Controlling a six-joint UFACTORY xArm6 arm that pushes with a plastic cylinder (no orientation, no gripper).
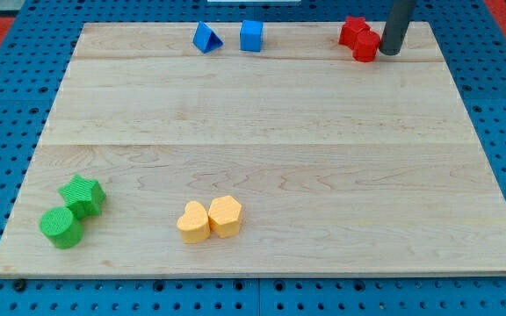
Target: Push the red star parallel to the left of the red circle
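The red star (352, 31) lies at the view's top right, near the board's top edge. The red circle (366, 46) touches it on its lower right side. My dark rod comes down from the view's top edge, and my tip (387, 53) rests just to the right of the red circle, close to it or touching it. The star is on the far side of the circle from my tip.
A blue triangle (206, 39) and a blue cube (251, 36) sit at the top centre. A green star (83, 195) and a green cylinder (61, 227) touch at the bottom left. A yellow heart (193, 221) and a yellow hexagon (225, 216) touch at the bottom centre. The wooden board (262, 132) lies on a blue pegboard.
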